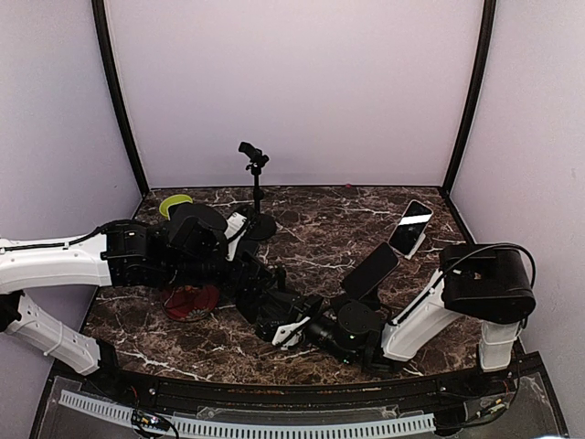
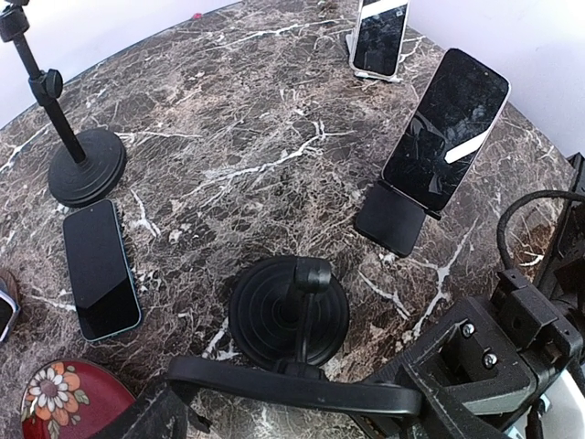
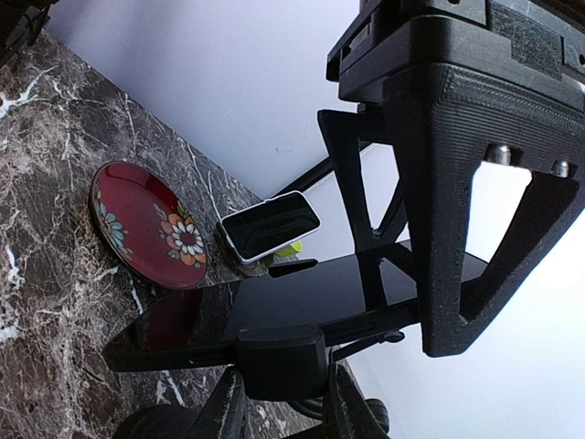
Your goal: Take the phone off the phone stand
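A black phone (image 2: 292, 389) is clamped in a phone stand with a round black base (image 2: 274, 315) and a thin stem. In the left wrist view I see the phone edge-on, spanning the gap between my left gripper's (image 2: 297, 402) fingers (image 2: 457, 366), which press on both of its sides. The right wrist view shows its glossy screen (image 3: 302, 297) and the stand's clamp block (image 3: 279, 361). My right gripper (image 3: 288, 407) is shut on the stand just under that block. Both grippers meet near the table's front centre (image 1: 288, 315).
A phone leans on a black wedge stand (image 2: 448, 128) and another on a white stand (image 2: 379, 37). One more phone lies flat (image 2: 101, 270) at the left. A tall pole stand with a round base (image 2: 87, 165) stands at the back. A red flowered plate (image 1: 190, 302) sits under the left arm.
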`<move>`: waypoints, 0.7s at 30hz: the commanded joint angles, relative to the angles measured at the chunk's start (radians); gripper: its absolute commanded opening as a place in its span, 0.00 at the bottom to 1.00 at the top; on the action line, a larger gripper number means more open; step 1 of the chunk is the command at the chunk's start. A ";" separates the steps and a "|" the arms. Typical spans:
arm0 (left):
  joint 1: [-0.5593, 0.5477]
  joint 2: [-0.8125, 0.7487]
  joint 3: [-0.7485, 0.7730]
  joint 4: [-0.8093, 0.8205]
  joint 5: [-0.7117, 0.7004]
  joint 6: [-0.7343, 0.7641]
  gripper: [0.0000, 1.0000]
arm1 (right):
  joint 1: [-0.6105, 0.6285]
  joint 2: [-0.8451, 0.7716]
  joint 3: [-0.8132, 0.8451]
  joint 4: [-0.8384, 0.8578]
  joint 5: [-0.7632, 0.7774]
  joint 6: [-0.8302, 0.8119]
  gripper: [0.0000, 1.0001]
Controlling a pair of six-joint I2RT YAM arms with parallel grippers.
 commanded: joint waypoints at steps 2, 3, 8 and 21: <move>0.045 -0.011 0.018 -0.076 -0.180 0.108 0.63 | 0.017 -0.020 -0.034 0.134 0.000 0.010 0.00; 0.044 -0.009 0.020 -0.079 -0.185 0.117 0.61 | 0.017 -0.019 -0.035 0.138 0.000 0.012 0.00; 0.034 0.003 0.035 -0.092 -0.226 0.143 0.60 | 0.016 -0.027 -0.044 0.145 -0.004 0.019 0.00; 0.013 0.009 0.057 -0.119 -0.337 0.195 0.57 | 0.015 -0.028 -0.063 0.170 -0.008 0.016 0.00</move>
